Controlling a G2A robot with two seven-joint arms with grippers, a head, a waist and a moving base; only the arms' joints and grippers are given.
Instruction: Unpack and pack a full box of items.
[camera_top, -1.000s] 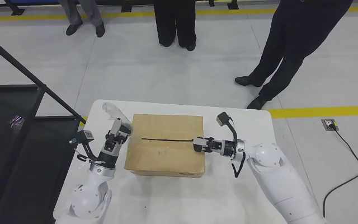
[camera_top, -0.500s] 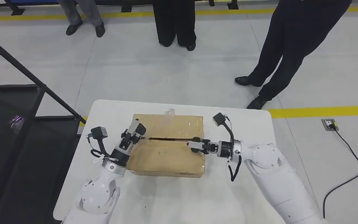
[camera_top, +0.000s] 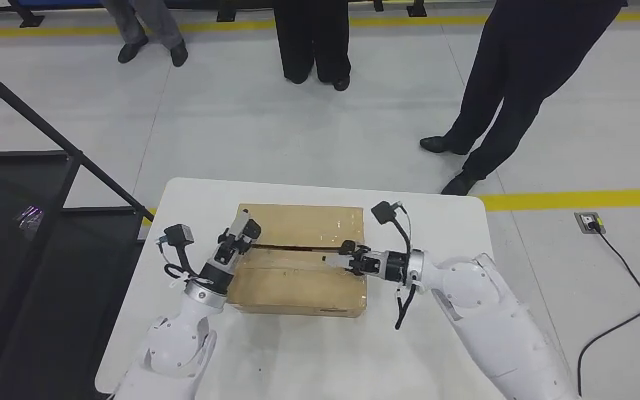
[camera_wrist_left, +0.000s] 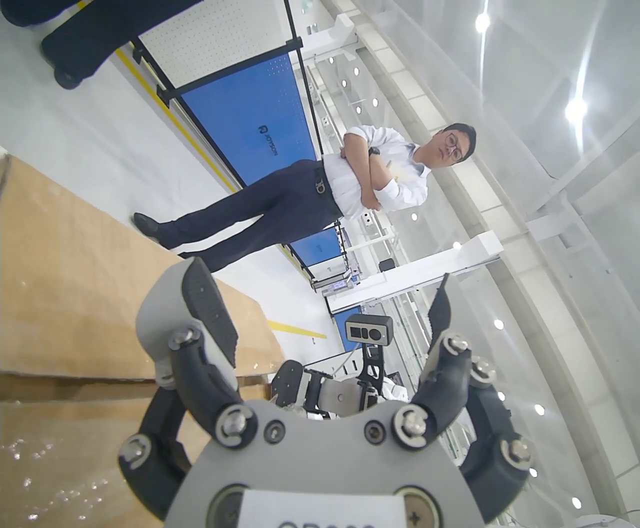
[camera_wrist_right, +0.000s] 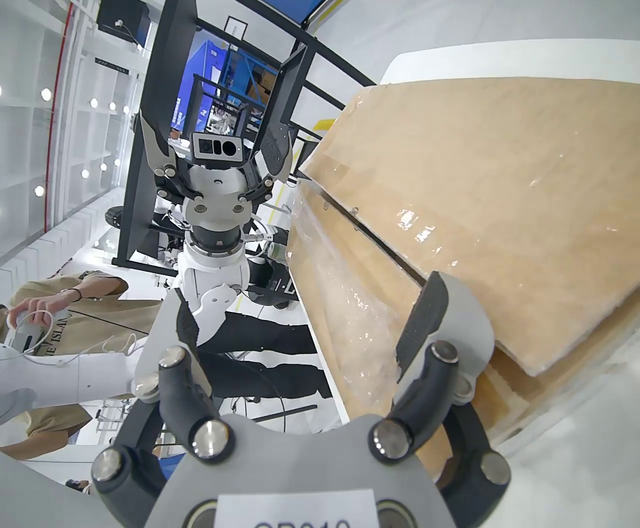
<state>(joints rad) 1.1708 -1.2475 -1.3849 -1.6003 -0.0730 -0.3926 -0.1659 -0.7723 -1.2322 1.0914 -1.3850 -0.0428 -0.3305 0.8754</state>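
Observation:
A brown cardboard box (camera_top: 295, 258) covered in clear tape sits mid-table, its two top flaps meeting at a dark seam that gapes a little. My left gripper (camera_top: 243, 238) is at the seam's left end, open, with one finger (camera_wrist_left: 207, 310) against the box top (camera_wrist_left: 75, 280) and nothing between the fingers. My right gripper (camera_top: 345, 258) is at the seam's right end, also open. Its finger (camera_wrist_right: 432, 320) rests at the flap edge, where one flap (camera_wrist_right: 475, 190) stands slightly above the other. The left gripper (camera_wrist_right: 215, 150) appears across the box in the right wrist view.
The white table (camera_top: 420, 330) has bare room in front of the box and to its right. A black frame and dark mat (camera_top: 40, 250) stand off the table's left side. People stand on the floor beyond the far edge.
My left gripper swung in from beside the box's left side to the seam's left end. The right gripper crept leftward along the seam, and the seam has widened slightly.

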